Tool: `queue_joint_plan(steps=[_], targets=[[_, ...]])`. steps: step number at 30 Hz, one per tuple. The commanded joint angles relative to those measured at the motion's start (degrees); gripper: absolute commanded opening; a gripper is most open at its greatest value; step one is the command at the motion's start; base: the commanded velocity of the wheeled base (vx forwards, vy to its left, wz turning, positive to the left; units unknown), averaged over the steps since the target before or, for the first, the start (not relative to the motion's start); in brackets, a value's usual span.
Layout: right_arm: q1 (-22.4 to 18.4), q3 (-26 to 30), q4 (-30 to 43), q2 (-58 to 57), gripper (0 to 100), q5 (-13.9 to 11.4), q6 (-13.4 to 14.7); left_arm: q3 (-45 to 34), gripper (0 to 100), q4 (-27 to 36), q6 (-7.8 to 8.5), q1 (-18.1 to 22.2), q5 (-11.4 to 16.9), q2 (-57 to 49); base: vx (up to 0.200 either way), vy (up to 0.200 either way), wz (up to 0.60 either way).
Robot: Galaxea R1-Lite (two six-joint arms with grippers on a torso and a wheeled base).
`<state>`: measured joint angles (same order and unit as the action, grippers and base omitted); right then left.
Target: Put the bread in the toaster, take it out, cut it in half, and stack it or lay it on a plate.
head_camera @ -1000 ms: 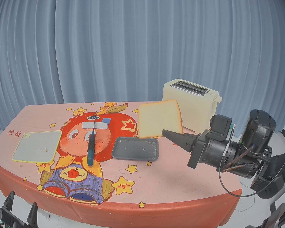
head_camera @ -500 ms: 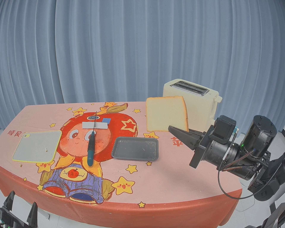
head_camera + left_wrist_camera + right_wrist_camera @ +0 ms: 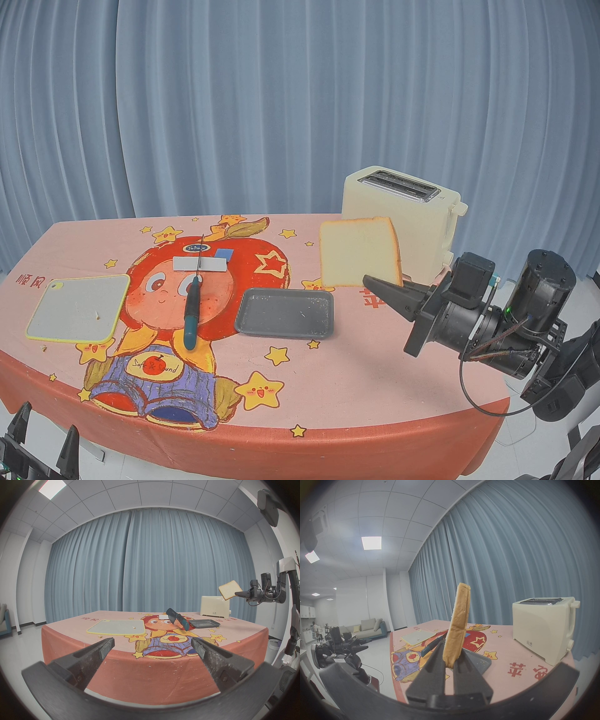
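Just in front of the toaster, up off the counter, the bread was being held on edge, pinched at its lower corner by the right gripper. From the right wrist view the fingers could be seen closed tight on the slice, nearly upright with only a slight lean. Compared with a second earlier, the slice had been carried away from above the dark plate and over toward the toaster, and it had been turned more upright on the way. So the toasting step looked like it was properly started but not finished: the bread was at about the height of the toaster's top, but not yet over the slots, so a move across was probably still needed before any drop-in.

Farther out, the knife was left lying on the tablecloth beside the plate, untouched, and the cutting board was sat near the counter's left end. The left gripper was parked low off the near edge, fingers spread wide with nothing in them.
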<state>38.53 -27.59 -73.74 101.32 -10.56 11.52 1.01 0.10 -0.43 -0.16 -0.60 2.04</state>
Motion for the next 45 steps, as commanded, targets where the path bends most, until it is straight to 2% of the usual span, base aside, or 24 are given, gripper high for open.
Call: queue_joint_plan(steps=[1, 4, 6, 9, 12, 15, 19, 22, 23, 27, 29, 31, 37, 45], targets=[[-2.1, -2.0, 0.0, 0.3, 0, -1.7, -0.4, -1.0, 100, 0.0, -0.01, 0.0, -0.1, 0.0, 0.000, 0.000, 0.00], [-4.3, -2.9, 0.0, 0.1, 0, -5.1, -1.9, -1.0, 100, 0.0, -0.01, 0.0, -0.1, 0.0, 0.000, 0.000, 0.00], [-5.1, -2.9, -0.1, -0.1, 0, -5.6, -2.2, -1.0, 100, 0.0, -0.01, 0.0, 0.0, 0.0, 0.000, 0.000, 0.00], [-8.5, -3.9, -0.1, -0.5, 0, -5.8, -2.6, -1.0, 100, 0.0, -0.01, 0.0, 0.0, 0.0, 0.000, 0.000, 0.00], [-12.0, -4.7, 0.0, -2.4, 0, -6.6, -4.2, -1.0, 100, 0.0, 0.08, 0.0, 0.0, 0.0, 0.000, 0.000, 0.00], [-15.8, -3.8, 0.0, -4.8, 0, -10.8, -5.7, -1.0, 100, 0.0, 0.08, 0.0, 0.0, 0.0, 0.000, 0.000, 0.00], [-19.6, -2.5, 0.3, -6.5, 0, -14.7, -5.8, -1.0, 100, 0.0, 0.08, 0.0, 0.0, 0.0, 0.000, 0.000, 0.00], [-20.1, -2.5, 0.2, -6.5, 0, -14.9, -6.0, -1.0, 100, 0.0, -0.01, 0.0, 0.0, 0.0, 0.000, 0.000, 0.00], [-20.6, -2.6, 0.3, -6.0, 0, -15.0, -7.4, -1.0, 100, 0.0, -0.01, 0.0, 0.0, 0.1, 0.000, 0.000, 0.00], [-21.4, -3.3, 0.6, -5.0, 0, -15.1, -9.2, -1.0, 100, 0.0, 0.08, 0.0, -0.1, 0.0, 0.000, 0.000, 0.00], [-21.8, -4.2, 0.8, -3.8, 0, -15.4, -11.7, -1.0, 100, 0.0, -0.01, 0.1, -0.1, 0.0, 0.000, 0.000, 0.00], [-22.5, -4.5, 1.0, -3.3, 0, -15.5, -12.9, -1.0, 100, 0.0, -0.01, 0.1, -0.1, 0.0, 0.000, 0.000, 0.00], [-23.3, -7.0, 2.0, -3.4, 0, -16.7, -13.1, -1.0, 100, 0.0, 0.08, 0.0, -0.1, 0.0, 0.000, 0.000, 0.00], [-23.4, -14.9, 12.4, -4.1, 0, -17.0, -13.4, -1.0, 100, 0.0, -0.01, 0.0, -0.1, 0.0, 0.000, -0.050, 0.00]])
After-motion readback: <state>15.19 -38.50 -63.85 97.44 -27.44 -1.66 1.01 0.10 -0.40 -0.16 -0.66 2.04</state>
